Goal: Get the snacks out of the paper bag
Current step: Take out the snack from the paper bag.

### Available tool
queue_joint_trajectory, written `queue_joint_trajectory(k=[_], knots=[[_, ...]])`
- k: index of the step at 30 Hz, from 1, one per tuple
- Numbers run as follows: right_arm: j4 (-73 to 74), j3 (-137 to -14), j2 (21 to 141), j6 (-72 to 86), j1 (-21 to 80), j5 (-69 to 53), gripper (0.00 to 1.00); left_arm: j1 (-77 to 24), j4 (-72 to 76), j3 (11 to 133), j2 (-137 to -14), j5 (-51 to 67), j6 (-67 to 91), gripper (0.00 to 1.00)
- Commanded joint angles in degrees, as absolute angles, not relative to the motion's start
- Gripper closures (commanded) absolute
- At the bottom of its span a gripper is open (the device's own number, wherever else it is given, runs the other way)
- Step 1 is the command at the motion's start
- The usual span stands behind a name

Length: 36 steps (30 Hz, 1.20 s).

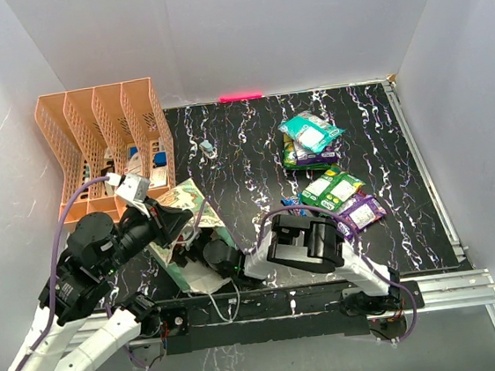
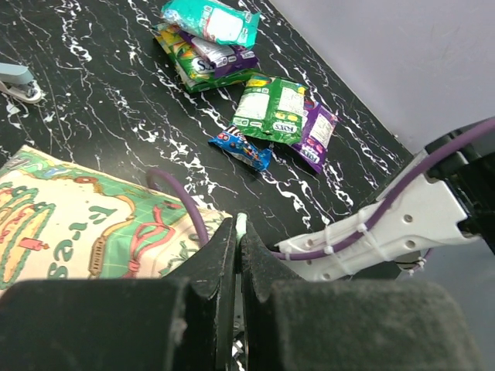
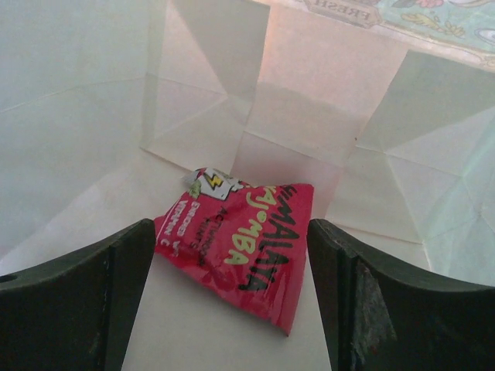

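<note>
Across the overhead view spreads the black marbled tabletop (image 1: 412, 230), with an orange file rack (image 1: 101, 139) standing at its upper left. Just below the rack, the paper bag (image 1: 183, 201) lies on its side. The left fingers (image 2: 216, 263) are pressed together, pinching a thin pale-green sliver at the bag's edge. The right fingers (image 3: 93, 294) reach inside the bag, spread wide on either side of a red packet (image 3: 240, 247) on the bag's inner wall. At right on the tabletop lie a teal packet (image 1: 310, 131) stacked on others, a green-and-white packet (image 1: 332, 190), a purple packet (image 1: 361, 215) and a slim blue packet (image 1: 292, 206).
</note>
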State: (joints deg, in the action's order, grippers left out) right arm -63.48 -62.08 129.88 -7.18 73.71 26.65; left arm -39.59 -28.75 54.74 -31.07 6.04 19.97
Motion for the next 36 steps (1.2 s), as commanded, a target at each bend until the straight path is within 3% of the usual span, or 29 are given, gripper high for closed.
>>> queue_joint_trajectory(k=[1, 9, 19, 24, 29, 36], knots=[[-58.3, -66.8, 132.2, -2.1, 71.3, 25.6, 0.17, -39.7, -26.1, 54.8, -31.0, 8.8, 20.8, 1.0], [-47.8, -70.3, 133.5, 2.1, 70.2, 26.8, 0.21, -39.7, -27.6, 55.1, -29.8, 8.1, 20.3, 1.0], [-44.2, -66.4, 129.4, 6.5, 69.8, 26.6, 0.73, -39.7, -30.9, 55.6, -28.5, 5.2, 18.5, 1.0], [-44.3, -64.1, 125.5, 5.3, 69.8, 26.0, 0.86, -39.7, -31.9, 55.4, -28.3, 3.6, 17.8, 1.0], [-44.8, -60.5, 120.1, 0.8, 70.8, 23.5, 0.92, -39.7, -32.3, 54.7, -28.1, 0.6, 18.6, 1.0], [-45.3, -51.7, 109.6, -2.4, 74.3, 24.7, 0.93, -39.7, -31.9, 54.1, -28.4, -1.6, 19.2, 1.0]])
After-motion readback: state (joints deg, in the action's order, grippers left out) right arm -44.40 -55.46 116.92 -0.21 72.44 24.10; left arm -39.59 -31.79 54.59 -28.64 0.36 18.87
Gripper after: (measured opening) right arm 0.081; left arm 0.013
